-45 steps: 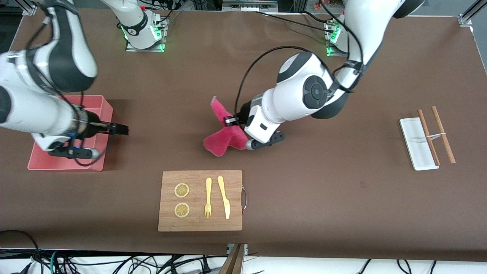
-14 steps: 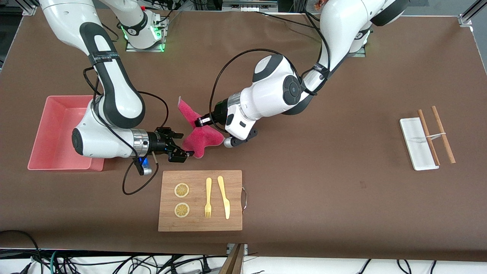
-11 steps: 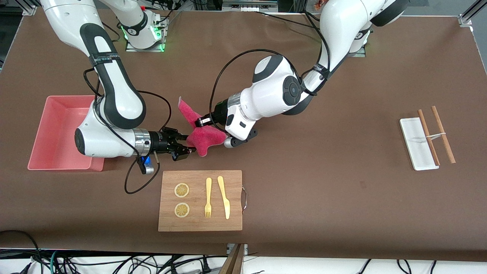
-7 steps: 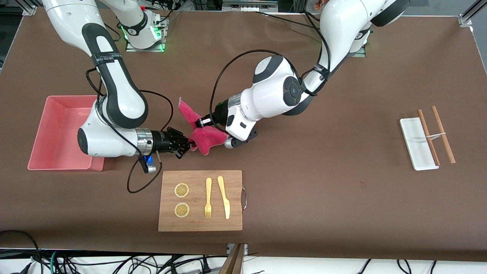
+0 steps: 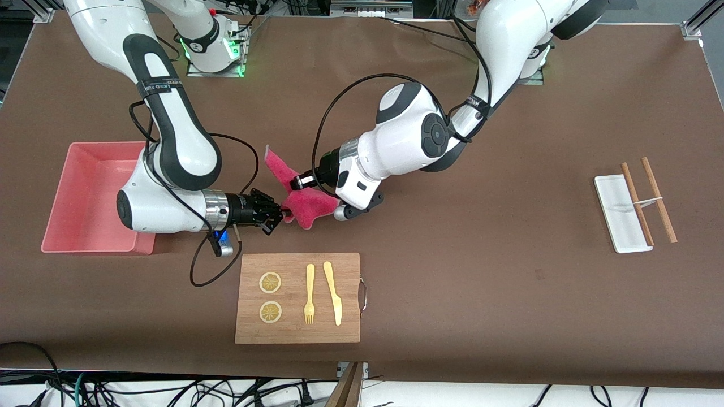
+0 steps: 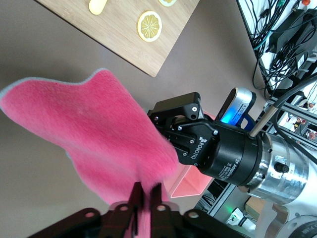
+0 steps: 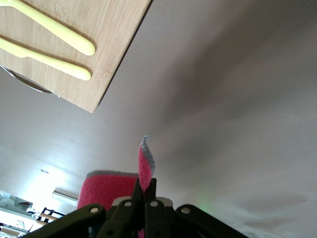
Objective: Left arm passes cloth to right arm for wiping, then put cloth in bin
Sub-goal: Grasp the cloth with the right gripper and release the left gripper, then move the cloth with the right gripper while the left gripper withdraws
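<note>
- Your left arm's black two-finger end effector (image 5: 298, 182) is over the middle of the brown surface (image 5: 481, 271), and its fingers (image 6: 134, 204) stand narrow with a fold of the soft magenta-red cloth with its grey edge (image 5: 294, 192) pinched between them.
- Your right arm's black end effector, the one with the small blue piece beneath it (image 5: 281, 213), is over the surface just beside the left one, toward the right arm's end of the surface; it is clamped tight on a lower corner of that same cloth.
- In the right wrist view you see the right end effector's fingers (image 7: 148, 198) pressed together with a thin strip of the cloth standing up out of them.
- In the left wrist view you see the right end effector's black body right against the cloth where it hangs from the left end effector.
- So you have the cloth held off the surface by both end effectors, spread between them, one flap sticking up above the left end effector.
- The salmon-pink rectangular plastic bin with low walls (image 5: 73, 192) sits on the surface well apart from both end effectors, toward the right arm's end, partly under the right arm's forearm.
- The wooden cutting board (image 5: 298, 298) lies nearer to the front camera than both end effectors.
- On the board you can see two lemon slices (image 5: 270, 282), a yellow fork (image 5: 309, 294) and a yellow knife (image 5: 333, 293).
</note>
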`<state>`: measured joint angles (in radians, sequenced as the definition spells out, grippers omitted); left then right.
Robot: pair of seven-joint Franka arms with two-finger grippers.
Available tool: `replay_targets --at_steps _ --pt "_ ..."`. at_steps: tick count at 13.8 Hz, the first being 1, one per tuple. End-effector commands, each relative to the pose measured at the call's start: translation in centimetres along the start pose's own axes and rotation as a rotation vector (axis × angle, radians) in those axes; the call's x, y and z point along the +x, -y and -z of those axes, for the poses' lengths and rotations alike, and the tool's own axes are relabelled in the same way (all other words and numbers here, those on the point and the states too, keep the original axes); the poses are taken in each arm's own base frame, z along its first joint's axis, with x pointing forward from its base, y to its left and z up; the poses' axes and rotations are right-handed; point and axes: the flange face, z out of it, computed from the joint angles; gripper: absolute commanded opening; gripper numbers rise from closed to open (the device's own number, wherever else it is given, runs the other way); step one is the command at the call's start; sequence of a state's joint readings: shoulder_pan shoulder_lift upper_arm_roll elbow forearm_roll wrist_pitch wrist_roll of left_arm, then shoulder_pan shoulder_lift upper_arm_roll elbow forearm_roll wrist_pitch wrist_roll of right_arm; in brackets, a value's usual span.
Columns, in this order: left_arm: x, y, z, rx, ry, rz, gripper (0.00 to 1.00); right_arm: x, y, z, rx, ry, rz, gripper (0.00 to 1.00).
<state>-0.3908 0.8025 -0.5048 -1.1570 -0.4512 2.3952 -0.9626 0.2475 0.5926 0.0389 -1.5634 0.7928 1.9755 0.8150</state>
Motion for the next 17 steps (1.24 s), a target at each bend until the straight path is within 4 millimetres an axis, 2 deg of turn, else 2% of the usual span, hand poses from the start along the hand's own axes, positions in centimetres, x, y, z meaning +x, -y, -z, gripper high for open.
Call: replay_targets --at_steps 1,2,3,4,5,6,7,8,10,11,12,13,15,17 --pt "1.8 -0.3 2.4 0.001 -0.04 -0.017 1.0 -0.2 -0.2 0.1 -0.008 -0.006 0.025 0.0" --pt "3.5 0.2 3.9 0.01 -0.048 -0.001 1.0 0.0 -0.3 -0.2 -0.022 -0.014 0.03 0.0" --pt "5.2 0.4 6.4 0.031 -0.072 -0.002 1.0 0.0 -0.4 -0.4 -0.028 -0.015 0.032 0.0" --pt "8.0 1.7 9.2 0.076 -0.105 0.009 1.0 -0.3 -0.3 -0.8 -0.036 -0.015 0.038 0.0" --pt "11.8 3.7 13.0 0.117 -0.137 0.03 1.0 -0.5 -0.3 -1.4 -0.052 -0.021 0.044 0.0" --pt "14.0 5.1 16.4 0.192 -0.157 -0.043 1.0 -1.1 -0.2 -2.2 -0.081 -0.037 0.064 0.0" --pt "15.2 6.1 19.6 0.271 -0.174 -0.141 1.0 -1.8 -0.2 -3.5 -0.114 -0.048 0.086 0.0" --pt "16.6 7.6 22.5 0.309 -0.164 -0.145 1.0 -2.4 -0.2 -4.6 -0.144 -0.061 0.109 0.0" --pt "15.7 9.0 26.9 0.413 -0.107 -0.114 1.0 -3.6 -0.4 -6.5 -0.243 -0.127 0.19 0.0" --pt "14.6 9.9 29.1 0.469 -0.072 -0.086 1.0 -3.9 -0.5 -7.3 -0.301 -0.172 0.237 0.0" --pt "14.1 11.5 31.6 0.517 -0.051 -0.057 1.0 -4.0 -0.7 -7.8 -0.35 -0.216 0.277 0.0" --pt "13.9 13.1 35.0 0.543 -0.05 -0.024 1.0 -3.4 -1.0 -7.6 -0.387 -0.25 0.303 0.0" --pt "12.2 14.9 39.5 0.653 -0.064 -0.114 1.0 -1.5 -1.9 -6.1 -0.467 -0.281 0.365 0.0" --pt "10.5 17.4 43.6 0.71 -0.075 -0.126 1.0 2.1 -3.6 -3.8 -0.522 -0.273 0.39 0.0"
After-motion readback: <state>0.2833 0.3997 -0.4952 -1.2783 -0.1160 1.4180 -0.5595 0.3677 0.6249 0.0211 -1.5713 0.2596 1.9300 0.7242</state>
